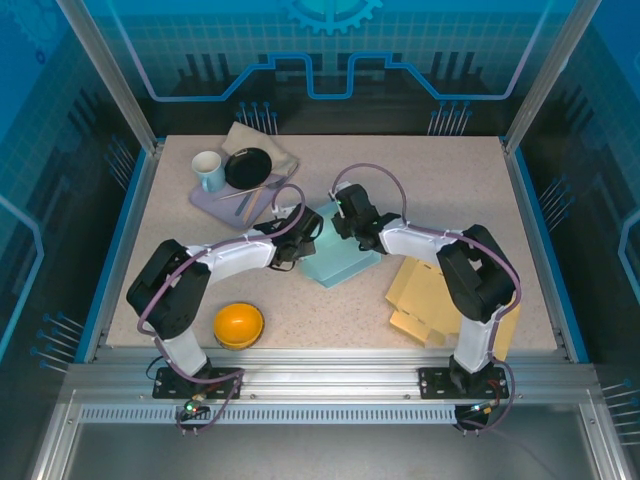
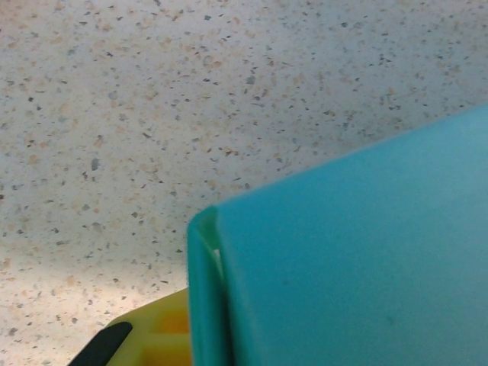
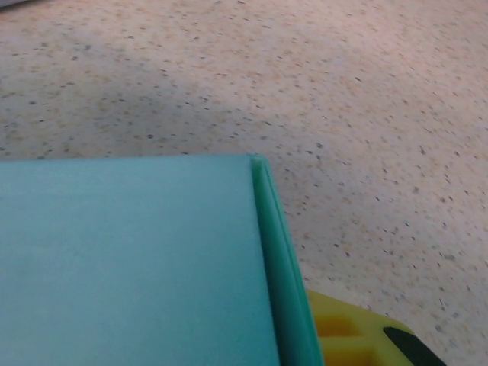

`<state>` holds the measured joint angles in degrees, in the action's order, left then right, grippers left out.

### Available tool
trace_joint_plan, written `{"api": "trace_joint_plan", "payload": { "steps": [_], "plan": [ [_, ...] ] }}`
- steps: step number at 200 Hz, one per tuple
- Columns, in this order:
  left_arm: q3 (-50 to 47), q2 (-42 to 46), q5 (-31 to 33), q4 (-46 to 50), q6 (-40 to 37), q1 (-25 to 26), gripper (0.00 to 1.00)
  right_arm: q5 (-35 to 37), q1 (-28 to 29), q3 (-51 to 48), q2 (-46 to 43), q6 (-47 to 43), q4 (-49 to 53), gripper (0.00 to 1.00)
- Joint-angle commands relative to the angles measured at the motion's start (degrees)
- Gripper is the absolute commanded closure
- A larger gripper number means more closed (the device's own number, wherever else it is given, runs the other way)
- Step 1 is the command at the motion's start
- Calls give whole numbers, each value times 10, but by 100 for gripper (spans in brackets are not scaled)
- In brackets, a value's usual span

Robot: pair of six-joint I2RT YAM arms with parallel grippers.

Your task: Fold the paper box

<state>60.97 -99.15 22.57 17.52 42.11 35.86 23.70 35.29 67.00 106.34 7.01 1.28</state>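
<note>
The teal paper box [image 1: 342, 256] lies at the middle of the table, partly folded. The grippers are apart, the left at its left side and the right at its far side. My left gripper [image 1: 306, 232] comes in from the left, and in its wrist view the box's doubled-over wall [image 2: 206, 297] stands against one yellow finger [image 2: 152, 339], with the other finger hidden behind the teal panel [image 2: 351, 259]. My right gripper [image 1: 346, 222] comes in from the right. Its yellow finger [image 3: 343, 332] presses on the folded edge [image 3: 286, 290] of the box [image 3: 130, 259], which hides the other finger.
An orange bowl [image 1: 238, 325] sits near the front left. Flat tan cardboard sheets [image 1: 425, 295] lie at the right by the right arm. At the back left, a purple tray [image 1: 212, 203] holds a cup [image 1: 209, 170], a black plate [image 1: 248, 167] and a cloth [image 1: 265, 142].
</note>
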Motion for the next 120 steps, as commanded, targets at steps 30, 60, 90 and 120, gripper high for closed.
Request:
{"api": "trace_joint_plan", "payload": {
  "steps": [30, 60, 90, 120],
  "plan": [
    [9, 4, 11, 80, 2, -5, 85, 258, -31, 25, 8, 53, 101, 75],
    [11, -2, 10, 80, 5, -6, 85, 171, -41, 2, -15, 64, 72, 59],
    [11, -4, 2, 75, 5, -7, 85, -46, -66, -61, -59, 29, -24, 46],
    [13, -4, -7, 74, 6, -9, 85, -137, -85, -77, -65, 13, -26, 46]
  ]
}}
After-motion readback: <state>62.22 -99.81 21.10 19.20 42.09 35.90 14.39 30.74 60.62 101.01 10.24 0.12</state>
